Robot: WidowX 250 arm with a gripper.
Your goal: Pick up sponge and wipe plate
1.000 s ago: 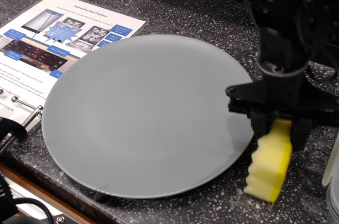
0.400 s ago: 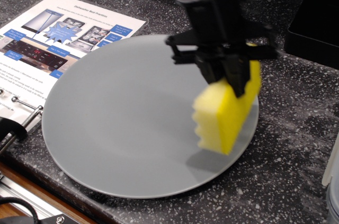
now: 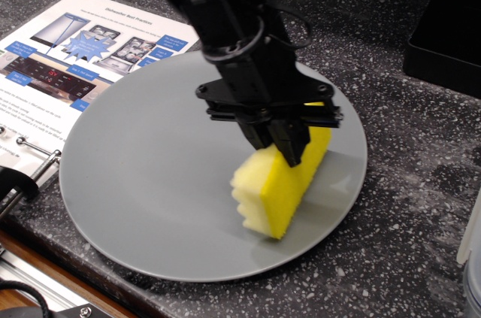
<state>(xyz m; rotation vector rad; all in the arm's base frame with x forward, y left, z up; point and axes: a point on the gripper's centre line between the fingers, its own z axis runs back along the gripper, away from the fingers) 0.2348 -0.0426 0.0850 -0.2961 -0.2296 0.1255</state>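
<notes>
While the sponge (image 3: 279,186) sat off the plate's right edge on the counter a second ago, with one end pinched, it's now right over the plate (image 3: 150,175), in the right-hand half, so the pickup is clearly done and we're into the wiping bit. The gripper (image 3: 282,141) has its black fingers clamped on the upper end of the sponge, coming down from above, and the yellow block hangs tilted with its wavy side facing left and its lower corner at or just about on the grey surface. I honestly can't tell if it's pressing down or only skimming; there's a small shadow under it, so it's close either way. Compared with a fraction of a second back it's also lower and further left, away from the rim and toward the middle, which looks to me like the start of a stroke across the plate. My guess is the next part needs steady downward contact while sweeping, since only a corner seems to be meeting the plate and a tilted sponge won't cover much. The plate itself hasn't budged, same spot on the speckled dark counter (image 3: 406,205), partly overlapping the printed dishwasher leaflet (image 3: 83,47) at upper left. A metal rack bit (image 3: 34,156) pokes in at the left edge, well clear of the action.
</notes>
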